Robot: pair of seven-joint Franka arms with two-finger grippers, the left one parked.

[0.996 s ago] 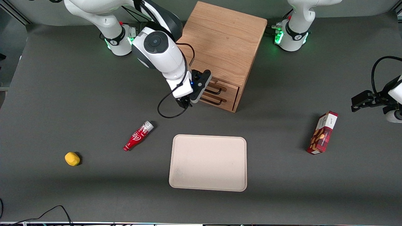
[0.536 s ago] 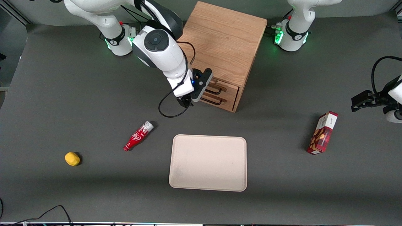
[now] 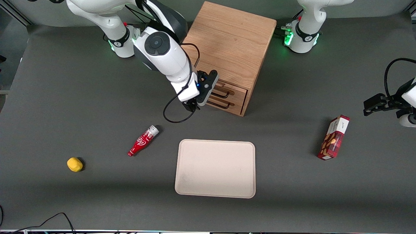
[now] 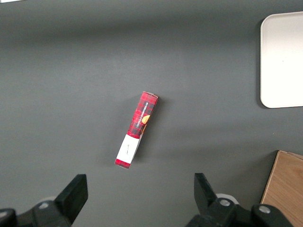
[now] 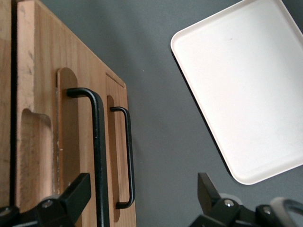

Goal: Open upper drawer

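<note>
The gripper (image 3: 195, 105) hangs high in front of the wooden cabinet (image 3: 229, 48), at the working arm's end of the drawer fronts; its fingers (image 5: 71, 196) are spread wide apart with nothing between them, and in the right wrist view one finger sits just beside the black handle (image 5: 98, 156) of the upper drawer (image 3: 227, 88), whether touching it cannot be told, while the other finger stands well clear over the bare tabletop (image 3: 65, 97); the upper drawer is the topmost of two light wood fronts, flush with the cabinet face and so closed; the lower drawer (image 3: 227, 105) sits right under it with a matching thin black handle (image 5: 127, 156) (also closed); the cabinet itself stands on the tabletop between the two arm bases, turned at a slant; nearer the front camera than the cabinet lies a pale cream tray (image 3: 215, 168), flat and rectangular with rounded corners; beside the tray, toward the working arm's end, a small red bottle (image 3: 143, 140) lies on its side; farther out that way sits a small yellow object (image 3: 74, 164), well apart from the bottle; toward the parked arm's end a red box (image 3: 333, 137) with a printed face stands on the tabletop, well apart from the tray.
</note>
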